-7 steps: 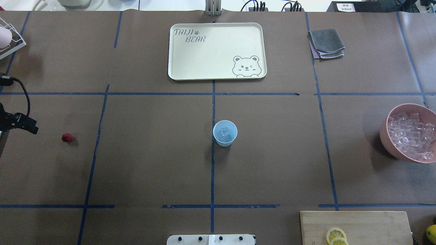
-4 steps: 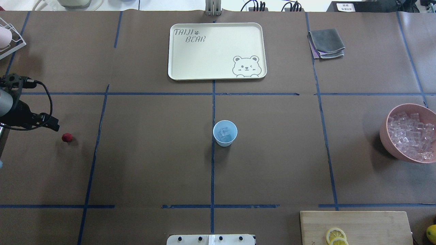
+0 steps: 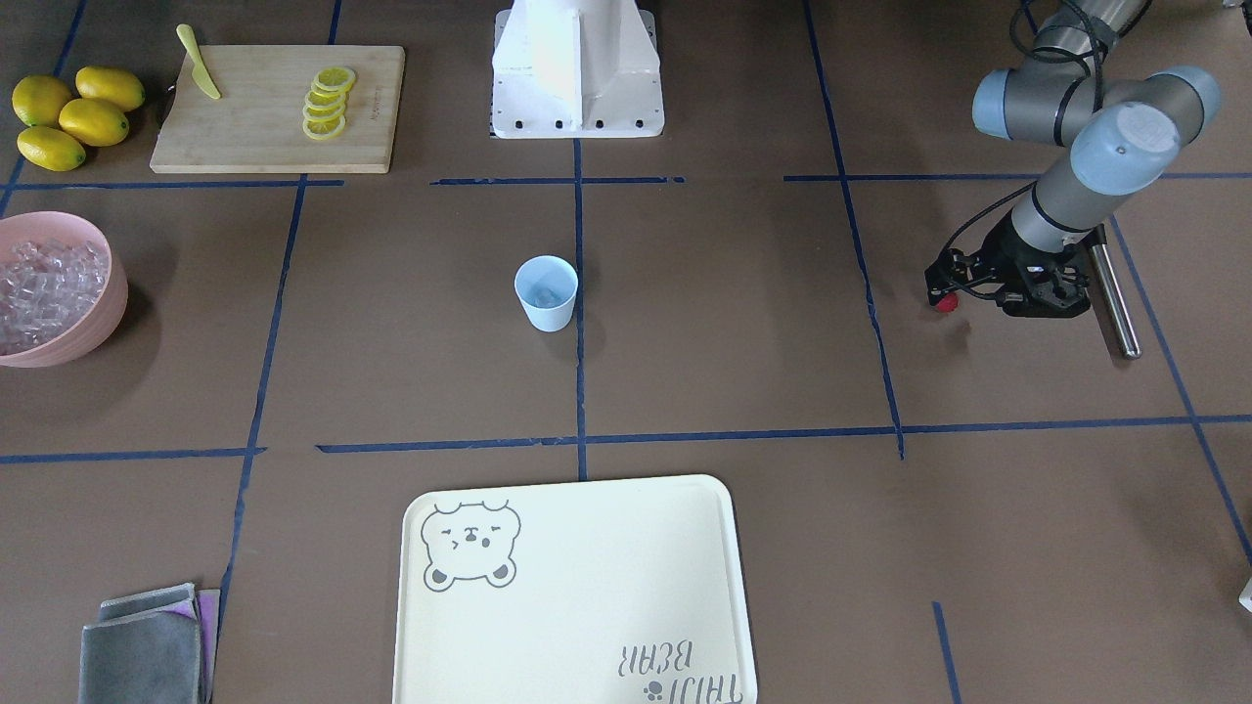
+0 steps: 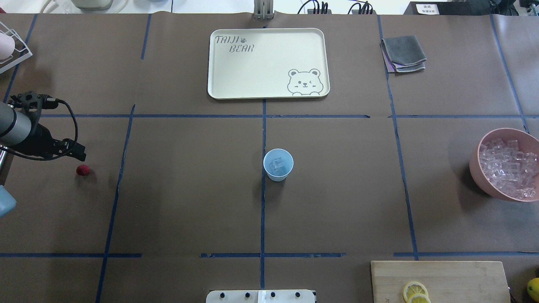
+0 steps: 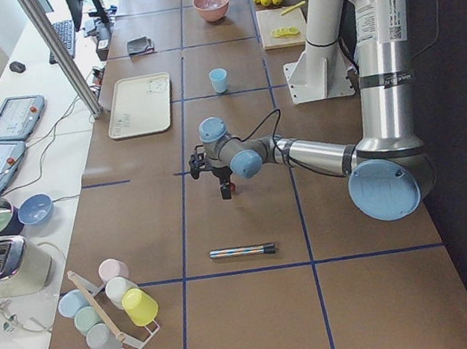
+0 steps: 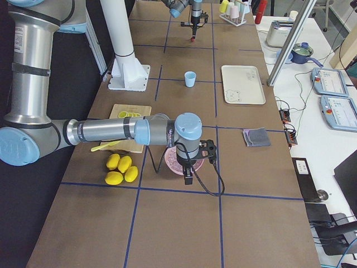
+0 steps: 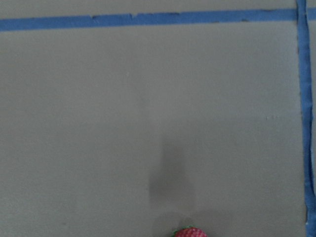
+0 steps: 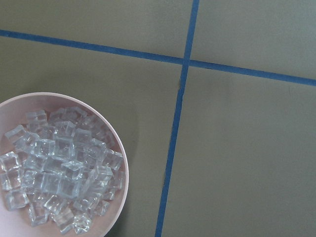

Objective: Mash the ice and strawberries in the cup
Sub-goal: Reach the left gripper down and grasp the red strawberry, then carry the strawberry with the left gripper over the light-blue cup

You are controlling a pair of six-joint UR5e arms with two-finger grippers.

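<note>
Overhead: the cup (image 4: 276,176), with ice (image 4: 278,164) inside, stands mid-counter (image 4: 189,189). The strawberry (image 4: 83,170) lies far to its left and the pink bowl (image 4: 478,170) far to its right.

Left-end view: the left claw (image 5: 227,190) hangs beside the strawberry; I cannot tell its spread.

Right-end view: the right claw (image 6: 188,177) hangs over the bowl; I cannot tell its spread.

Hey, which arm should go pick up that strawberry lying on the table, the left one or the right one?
Left. The left gripper hovers just beside the strawberry; the right gripper is far off at the other end, by the pink bowl.
</note>
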